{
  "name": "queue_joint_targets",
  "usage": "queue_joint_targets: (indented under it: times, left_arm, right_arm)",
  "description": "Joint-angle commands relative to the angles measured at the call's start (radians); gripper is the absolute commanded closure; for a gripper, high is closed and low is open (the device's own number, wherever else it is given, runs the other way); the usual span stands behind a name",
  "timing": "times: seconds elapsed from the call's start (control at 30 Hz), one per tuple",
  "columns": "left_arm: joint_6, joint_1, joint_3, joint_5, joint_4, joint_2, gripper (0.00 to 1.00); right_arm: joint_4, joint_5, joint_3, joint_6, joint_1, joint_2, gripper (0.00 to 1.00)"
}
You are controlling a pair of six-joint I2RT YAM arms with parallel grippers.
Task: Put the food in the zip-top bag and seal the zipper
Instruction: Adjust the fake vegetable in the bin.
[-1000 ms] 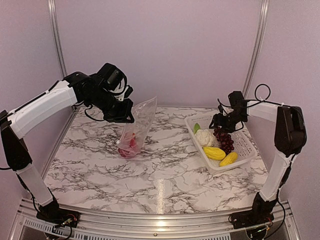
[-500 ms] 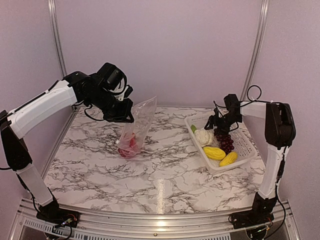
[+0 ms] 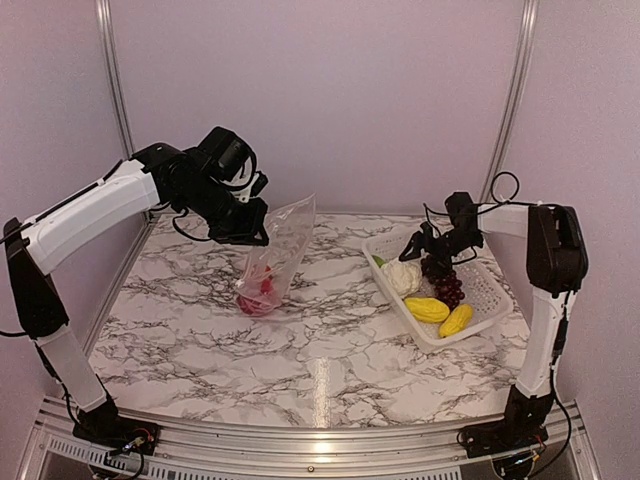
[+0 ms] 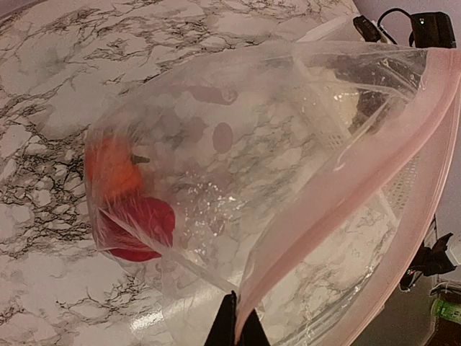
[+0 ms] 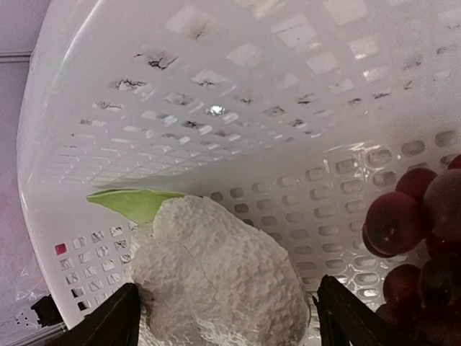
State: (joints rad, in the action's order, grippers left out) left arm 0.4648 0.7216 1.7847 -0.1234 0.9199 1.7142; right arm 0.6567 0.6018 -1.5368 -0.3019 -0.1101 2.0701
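Note:
The clear zip-top bag (image 3: pixel 280 248) hangs tilted above the marble table, its bottom resting on the surface. My left gripper (image 3: pixel 256 236) is shut on the bag's pink zipper (image 4: pixel 346 194) strip, and the black fingertips (image 4: pixel 225 324) pinch one lip of the open mouth. An orange fruit (image 4: pixel 112 169) and a red piece (image 4: pixel 140 227) lie in the bag's bottom. My right gripper (image 3: pixel 416 250) is open inside the white basket (image 3: pixel 492 285). Its fingers (image 5: pixel 108 321) stand either side of the white cauliflower (image 5: pixel 216 281). Dark grapes (image 3: pixel 446 286) and two yellow pieces (image 3: pixel 428 309) lie beside it.
The white lattice basket (image 5: pixel 216 86) sits at the right of the table, near the right wall post. Purple walls close off the back and both sides. A metal rail runs along the near edge by the arm bases.
My right gripper has swung left and down inside the basket to straddle the cauliflower. The basket has shifted slightly left. The left arm and the bag have stayed put.

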Motion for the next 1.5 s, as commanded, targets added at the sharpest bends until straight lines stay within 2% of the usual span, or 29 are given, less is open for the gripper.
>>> queue_joint_targets:
  times: [0.0,0.13,0.37,0.47,0.6,0.77,1.07,1.37,1.47]
  left_arm:
    - [-0.015,-0.005,0.025,-0.004,0.034,0.017,1.0]
    - [-0.016,-0.005,0.024,-0.006,0.03,0.016,1.0]
    - [-0.016,-0.005,0.02,-0.007,0.03,0.013,1.0]
    - [-0.017,-0.005,0.018,-0.008,0.029,0.013,1.0]
    - [-0.02,-0.005,0.018,-0.009,0.027,0.015,1.0]
    - [-0.018,-0.005,0.023,-0.024,0.017,0.025,1.0]
    - [-0.02,-0.005,0.028,-0.038,0.015,0.033,1.0]
    - [-0.015,-0.005,0.022,-0.041,0.016,0.038,1.0]
    - [-0.017,-0.005,0.024,-0.039,0.015,0.038,1.0]
  right_arm:
    - [0.031,0.119,0.025,-0.051,-0.025,0.001,0.19]
    - [0.028,0.155,0.024,-0.063,-0.027,-0.022,0.19]
    - [0.036,0.173,0.026,-0.06,-0.026,-0.065,0.58]
    - [0.051,0.149,0.021,-0.05,-0.026,-0.101,0.68]
    - [0.073,0.102,0.017,-0.027,-0.032,-0.154,0.72]
    - [0.09,0.108,0.051,0.014,-0.063,-0.151,0.59]
    - [-0.026,0.168,0.165,0.026,-0.115,-0.101,0.39]
    - [-0.038,0.25,0.177,0.033,-0.116,-0.055,0.23]
    - [0.019,0.196,0.153,0.045,-0.119,-0.038,0.16]
